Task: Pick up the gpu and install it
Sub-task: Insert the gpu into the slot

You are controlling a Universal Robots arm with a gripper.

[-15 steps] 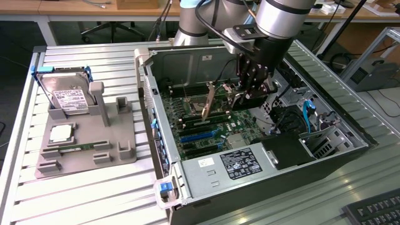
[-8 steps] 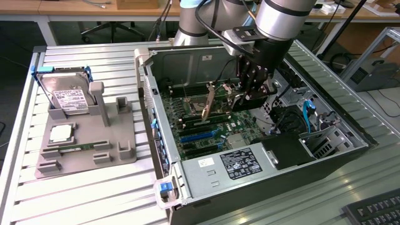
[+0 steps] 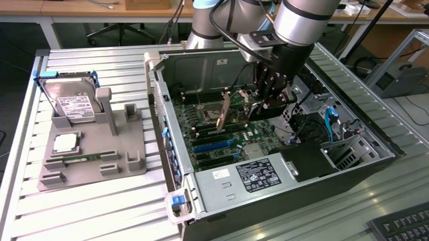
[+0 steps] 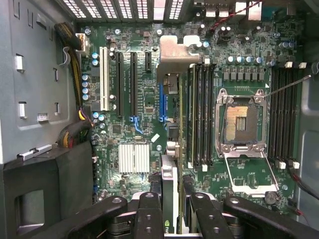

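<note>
The gpu (image 4: 173, 164) is a thin card seen edge-on, with its silver end bracket (image 4: 177, 52) toward the case's vented wall. My gripper (image 4: 170, 199) is shut on it, one dark finger on each face. The card stands upright over the motherboard (image 4: 144, 74), between the blue slot (image 4: 161, 102) and the row of memory slots (image 4: 199, 114). Whether its edge sits in a slot I cannot tell. In the exterior view the gripper (image 3: 266, 105) reaches down into the open computer case (image 3: 168, 150), and the gpu (image 3: 225, 113) shows as a brownish upright plate beside it.
A grey holder (image 3: 94, 160) at the exterior view's left carries a hard drive (image 3: 70, 103), a processor (image 3: 65, 143) and a RAM stick (image 3: 77, 159). Inside the case are the power supply (image 3: 258, 175), an open processor socket (image 4: 241, 119), a finned heatsink (image 4: 133, 158) and cable bundles (image 4: 75, 132).
</note>
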